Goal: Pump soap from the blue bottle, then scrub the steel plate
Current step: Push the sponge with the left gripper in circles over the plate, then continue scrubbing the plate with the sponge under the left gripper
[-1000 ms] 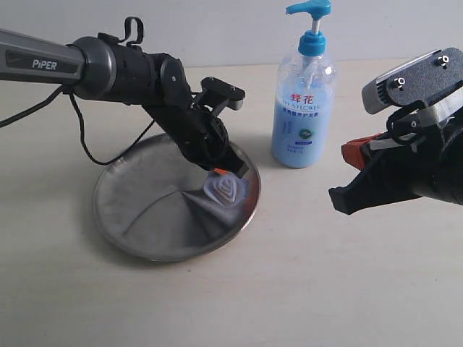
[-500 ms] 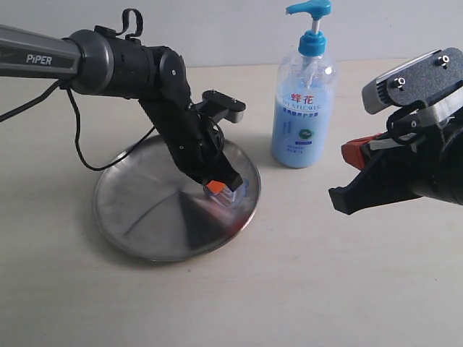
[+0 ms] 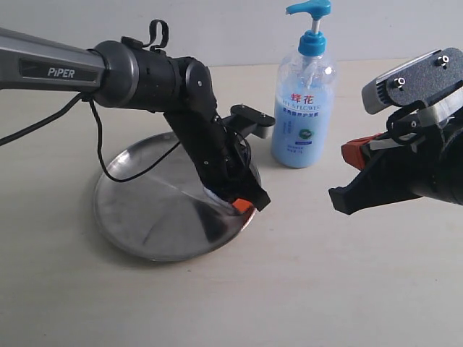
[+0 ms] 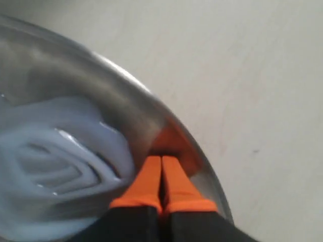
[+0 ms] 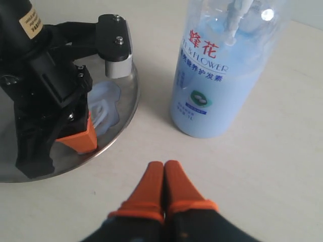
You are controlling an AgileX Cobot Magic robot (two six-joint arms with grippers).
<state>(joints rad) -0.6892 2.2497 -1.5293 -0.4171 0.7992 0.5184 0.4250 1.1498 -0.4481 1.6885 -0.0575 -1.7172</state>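
Pumping looks done: pale blue soap (image 4: pixel 55 166) smears the steel plate (image 3: pixel 137 217), left of the tabletop's middle, and the blue bottle (image 3: pixel 304 119) stands near the far edge. The left gripper (image 4: pixel 161 166), closed and empty, presses the plate's rim, so scrubbing seems unfinished. The right gripper (image 5: pixel 164 174), closed and empty, hovers aside.

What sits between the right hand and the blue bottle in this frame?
Nothing: the right wrist view shows only bare table between the right hand and the blue bottle.
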